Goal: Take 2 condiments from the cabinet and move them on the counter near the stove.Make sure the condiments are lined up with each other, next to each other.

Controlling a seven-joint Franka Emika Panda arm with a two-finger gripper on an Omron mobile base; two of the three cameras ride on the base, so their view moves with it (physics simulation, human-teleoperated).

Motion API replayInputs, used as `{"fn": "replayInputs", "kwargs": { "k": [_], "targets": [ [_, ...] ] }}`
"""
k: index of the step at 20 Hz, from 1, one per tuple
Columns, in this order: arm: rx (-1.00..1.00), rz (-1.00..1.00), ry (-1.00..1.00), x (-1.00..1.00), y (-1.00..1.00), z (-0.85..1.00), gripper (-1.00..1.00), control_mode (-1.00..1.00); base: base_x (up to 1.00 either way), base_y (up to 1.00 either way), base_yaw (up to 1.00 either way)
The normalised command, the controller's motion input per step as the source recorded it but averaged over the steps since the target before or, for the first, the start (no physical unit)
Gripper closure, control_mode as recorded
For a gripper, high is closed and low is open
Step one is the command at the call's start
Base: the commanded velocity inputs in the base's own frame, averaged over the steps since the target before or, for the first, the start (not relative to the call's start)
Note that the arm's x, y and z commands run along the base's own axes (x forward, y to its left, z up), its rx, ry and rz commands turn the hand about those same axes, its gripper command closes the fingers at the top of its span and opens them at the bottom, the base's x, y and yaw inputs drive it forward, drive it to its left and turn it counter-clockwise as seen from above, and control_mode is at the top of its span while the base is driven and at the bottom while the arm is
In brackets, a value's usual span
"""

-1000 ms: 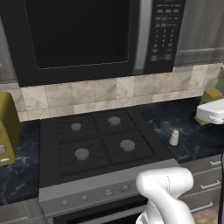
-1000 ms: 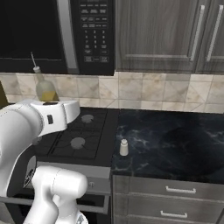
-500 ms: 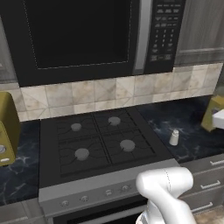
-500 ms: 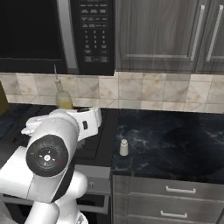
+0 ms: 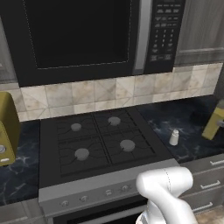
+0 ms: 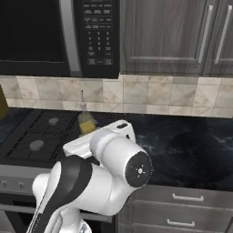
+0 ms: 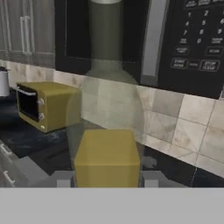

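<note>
In the left base view you see the stove [image 5: 98, 148] with 4 burners at centre, its grey knob panel along the front edge. The black microwave [image 5: 92, 35] hangs above it. The short pale shaker [image 5: 174, 137] stands upright on the black veined counter [image 5: 192, 131], just beside the stove's right edge. At the far right edge a yellow-green piece of the oil bottle [image 5: 213, 124] shows above the counter, cut off by the frame, well to the right of the shaker. A yellow toaster oven [image 5: 8, 127] sits on the counter left of the stove.

In the right base view the arm's white elbow takes up the lower middle. Behind it you see the oil bottle [image 6: 86, 122], its thin spout pointing up, over the stove's [image 6: 41, 136] right edge by the counter [image 6: 191, 145]. The arm hides its lower part and the shaker's spot. Closed grey cabinet doors [image 6: 173, 36] hang above the counter.

In the hand view the oil bottle [image 7: 107, 131] runs up the middle, its yellow base nearest you, its translucent body rising past the microwave [image 7: 175, 39]. The gripper [image 7: 107, 183] is closed on it: 1 fingertip [image 7: 63, 180] sits against each side of the base. The toaster oven [image 7: 46, 105] lies beyond, at left.
</note>
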Motion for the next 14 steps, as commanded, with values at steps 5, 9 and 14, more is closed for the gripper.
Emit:
{"fn": "replayInputs", "kwargs": {
  "k": [5,9,14],
  "targets": [
    [-0.01,0.35,0.0,0.45,-0.37,-0.57,1.0,-1.0,0.0,0.0,0.0],
    [0.0,0.18,0.0,0.42,-0.1,-0.49,1.0,-1.0,0.0,0.0,0.0],
    [-0.02,0.02,-0.01,0.39,-0.14,-0.4,1.0,-1.0,0.0,0.0,0.0]
  ]
}}
